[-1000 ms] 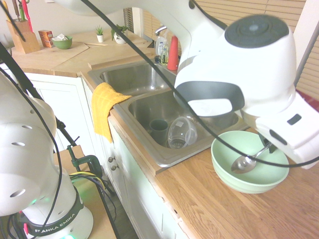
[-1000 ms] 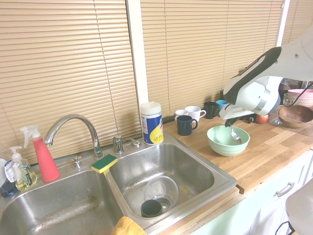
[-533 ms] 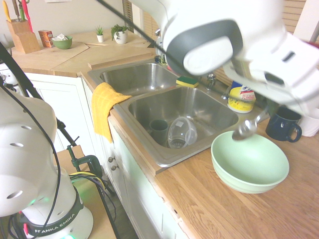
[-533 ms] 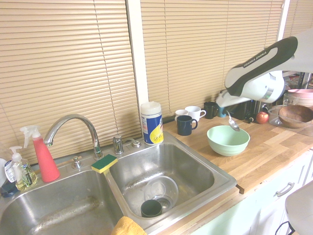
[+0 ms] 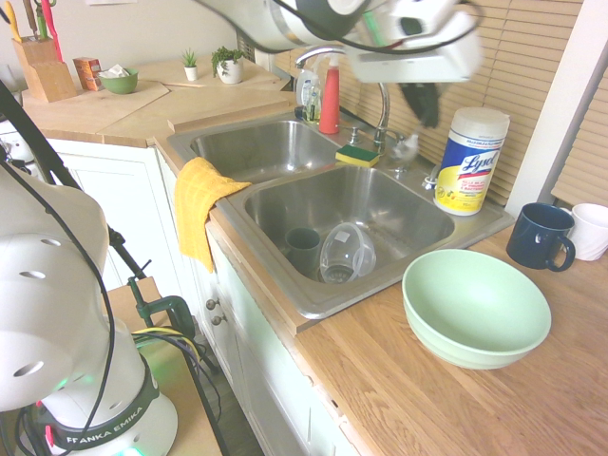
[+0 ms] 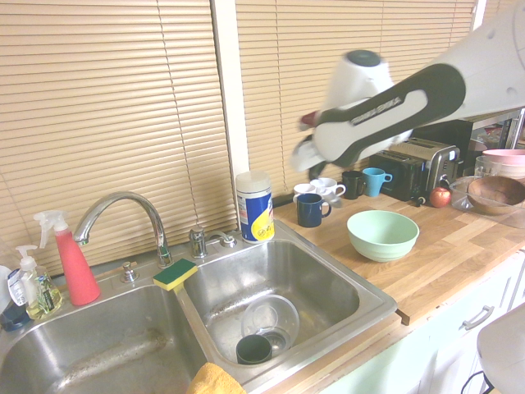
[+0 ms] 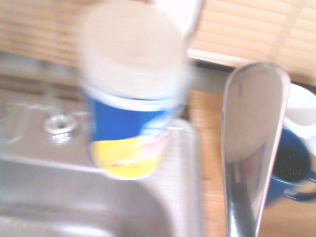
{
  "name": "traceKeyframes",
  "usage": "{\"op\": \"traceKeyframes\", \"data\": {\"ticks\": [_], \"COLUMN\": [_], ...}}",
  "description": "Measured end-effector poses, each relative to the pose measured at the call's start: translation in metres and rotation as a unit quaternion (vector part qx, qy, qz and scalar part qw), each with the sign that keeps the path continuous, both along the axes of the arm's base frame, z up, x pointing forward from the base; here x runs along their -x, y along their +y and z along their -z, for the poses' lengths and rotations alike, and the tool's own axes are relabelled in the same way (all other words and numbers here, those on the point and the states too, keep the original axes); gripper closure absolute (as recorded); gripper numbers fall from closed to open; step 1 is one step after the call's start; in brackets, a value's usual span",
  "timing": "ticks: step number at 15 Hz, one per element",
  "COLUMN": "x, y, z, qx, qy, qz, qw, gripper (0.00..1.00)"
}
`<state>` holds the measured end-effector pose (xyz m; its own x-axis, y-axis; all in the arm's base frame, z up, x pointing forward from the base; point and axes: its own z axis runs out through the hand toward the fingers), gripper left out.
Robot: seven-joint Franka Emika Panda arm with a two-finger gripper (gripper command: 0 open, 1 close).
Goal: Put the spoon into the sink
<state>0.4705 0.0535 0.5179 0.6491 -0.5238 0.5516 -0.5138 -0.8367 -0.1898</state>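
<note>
Above the back rim of the sink [image 5: 313,312], near the corner beside the Lysol tub [image 5: 471,161], the gripper [image 5: 423,119] was closed on the spoon [image 5: 406,148], which hung blurred in the air, outside both basins. In the basin nearer the mint bowl, a dark cup [image 5: 303,249] and a clear plastic container [image 5: 347,252] lay close together on the bottom. The sponge [image 5: 357,155] sat on the rim by the divider, and the yellow cloth [image 5: 199,204] was draped over the front edge of the counter [image 5: 380,380].

The mint bowl [image 5: 475,309] stood upright on the wooden top, just beside the sink's end. The navy mug [image 5: 540,236] was near the back edge, with white mugs next to it. Further along that edge stood a black mug [image 6: 353,185] and a light blue mug [image 6: 375,181]. Near the back of the sink, a pump bottle [image 6: 41,294] held yellowish liquid. Across the corner, a small green bowl [image 5: 119,85] held something white and crumpled, and a wooden block [image 5: 46,73] held knives.
</note>
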Motion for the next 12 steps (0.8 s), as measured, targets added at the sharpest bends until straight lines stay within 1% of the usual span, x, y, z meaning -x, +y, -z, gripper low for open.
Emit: {"op": "traceKeyframes", "data": {"ticks": [2, 4, 8, 10, 12], "x": [0.001, 0.01, 0.049, 0.062, 0.065], "y": [0.037, 0.057, 0.082, 0.096, 0.103], "z": [0.034, 0.072, 0.137, 0.162, 0.187], "qx": [0.031, 0.053, 0.087, 0.103, 0.11], "qy": [0.023, 0.039, 0.07, 0.081, 0.1], "qz": [-0.023, -0.039, -0.075, -0.082, -0.082], "qw": [0.999, 0.997, 0.991, 0.988, 0.986], "gripper": [1.0, 1.0, 1.0, 1.0, 1.0]}}
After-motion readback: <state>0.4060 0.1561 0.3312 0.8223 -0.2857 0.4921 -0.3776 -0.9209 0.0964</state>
